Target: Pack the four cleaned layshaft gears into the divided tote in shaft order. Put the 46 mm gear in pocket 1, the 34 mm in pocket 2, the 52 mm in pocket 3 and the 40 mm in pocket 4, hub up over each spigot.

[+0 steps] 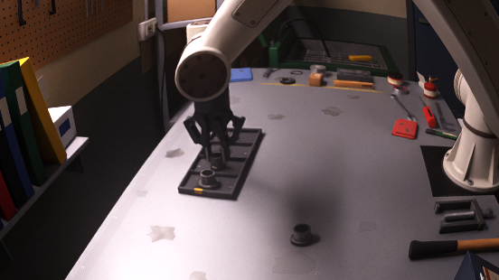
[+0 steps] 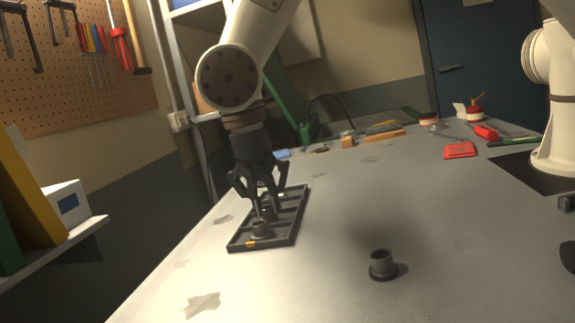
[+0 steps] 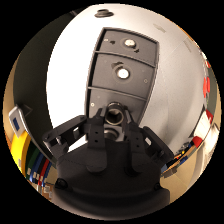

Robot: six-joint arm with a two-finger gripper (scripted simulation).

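Observation:
My gripper [image 1: 216, 152] [image 2: 266, 207] [image 3: 114, 116] reaches straight down into the divided tote [image 1: 222, 161] [image 2: 270, 217] [image 3: 123, 75] near the bench's left edge. A gear [image 1: 209, 179] [image 2: 260, 229] sits hub up in the end pocket by the orange mark. A second gear [image 1: 217, 160] [image 2: 268, 213] [image 3: 114, 116] stands hub up in the adjoining pocket, between my fingers. The two far pockets show bare spigots [image 3: 123, 73] [image 3: 129, 43]. Another gear [image 1: 302, 234] [image 2: 382, 264] [image 3: 103, 12] rests hub up on the open bench. A fourth gear is on the bench beyond the tote's far end. My gripper is closed on the second gear's hub.
The robot base [image 1: 473, 149] stands at the bench's right edge. A hammer [image 1: 452, 247] and a small vise [image 1: 461, 215] lie near the front right. A red pad [image 1: 404, 128], screwdrivers and small parts crowd the far right. Binders [image 1: 27, 126] stand on a shelf left of the bench.

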